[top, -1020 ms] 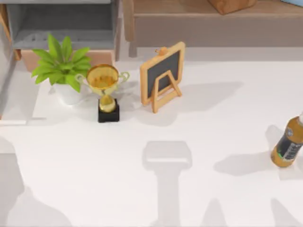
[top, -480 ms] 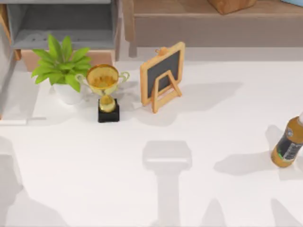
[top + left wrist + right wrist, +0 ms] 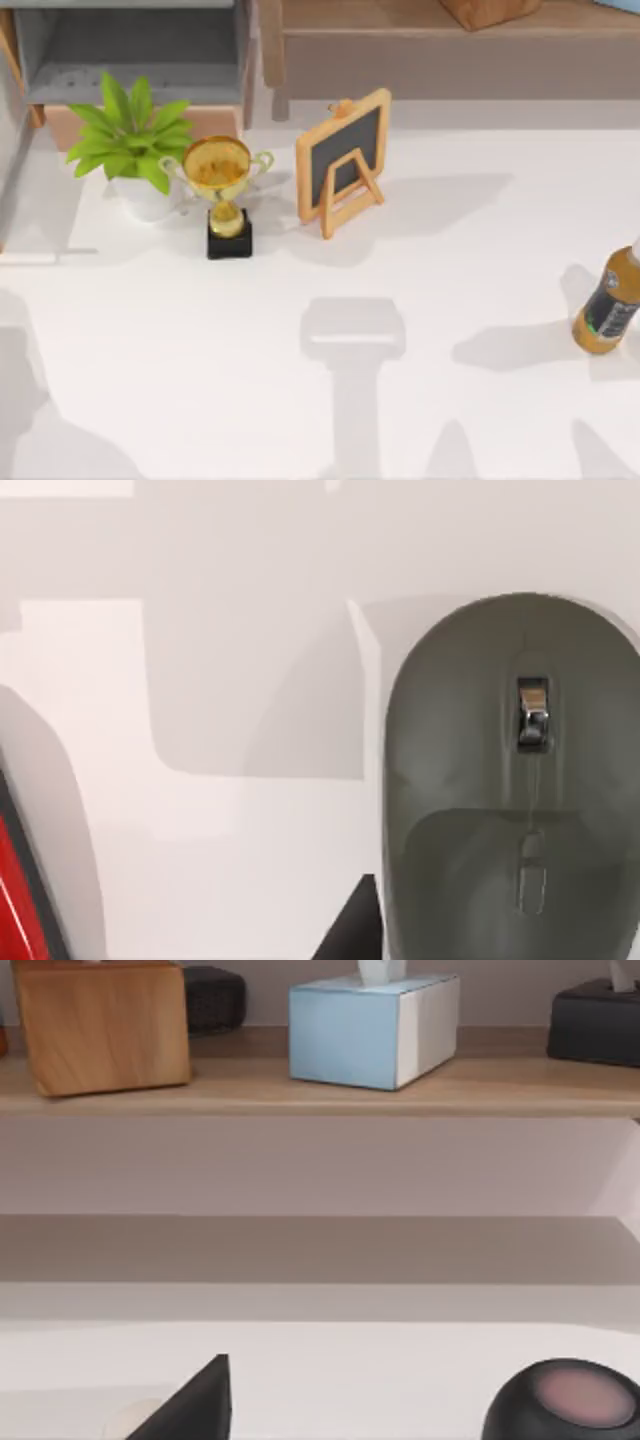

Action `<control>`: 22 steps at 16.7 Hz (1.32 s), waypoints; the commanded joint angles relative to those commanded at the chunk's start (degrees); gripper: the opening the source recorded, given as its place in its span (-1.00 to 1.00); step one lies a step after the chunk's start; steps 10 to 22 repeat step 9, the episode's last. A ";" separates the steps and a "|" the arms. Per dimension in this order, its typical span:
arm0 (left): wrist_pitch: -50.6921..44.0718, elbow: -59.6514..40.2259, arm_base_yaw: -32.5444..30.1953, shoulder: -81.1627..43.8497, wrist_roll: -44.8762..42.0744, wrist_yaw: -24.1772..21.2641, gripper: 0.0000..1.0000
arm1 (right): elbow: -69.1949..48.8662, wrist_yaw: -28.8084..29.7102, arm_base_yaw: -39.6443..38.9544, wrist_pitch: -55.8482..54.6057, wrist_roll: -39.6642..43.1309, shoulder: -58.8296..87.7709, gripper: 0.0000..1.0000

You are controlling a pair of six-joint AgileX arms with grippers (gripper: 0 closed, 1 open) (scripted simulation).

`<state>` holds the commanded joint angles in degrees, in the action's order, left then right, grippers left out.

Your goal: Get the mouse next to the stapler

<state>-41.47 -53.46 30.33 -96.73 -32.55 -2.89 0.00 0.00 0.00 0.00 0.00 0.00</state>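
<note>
A grey mouse (image 3: 510, 800) with a metal scroll wheel lies on the white table, very close under my left wrist camera. A dark part of my left gripper (image 3: 350, 932) juts in right beside the mouse's near end. A red body with a black edge (image 3: 22, 890), which looks like the stapler, cuts into the same view a little way off from the mouse. A dark part of my right gripper (image 3: 195, 1402) hangs low over the table and faces a shelf.
At the back of the table (image 3: 450, 290) stand a potted plant (image 3: 130, 140), a gold trophy (image 3: 222, 190) and a small chalkboard easel (image 3: 343, 158). A brown bottle (image 3: 608, 308) is at the right edge. A black dome (image 3: 565, 1402) sits near my right gripper.
The arm shadow at the table's front left has shifted slightly to the left. Nothing on the table has moved.
</note>
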 joint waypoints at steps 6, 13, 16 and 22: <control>0.00 0.00 0.00 0.00 0.00 0.00 1.00 | 0.00 0.00 0.00 0.00 0.00 0.00 1.00; 0.00 0.00 0.00 0.00 0.00 0.00 1.00 | 0.00 0.00 0.00 0.00 0.00 0.00 1.00; 0.00 0.00 0.00 0.00 0.00 0.00 1.00 | 0.00 0.00 0.00 0.00 0.00 0.00 1.00; 0.00 0.00 0.00 0.00 0.00 0.00 1.00 | 0.00 0.00 0.00 0.00 0.00 0.00 1.00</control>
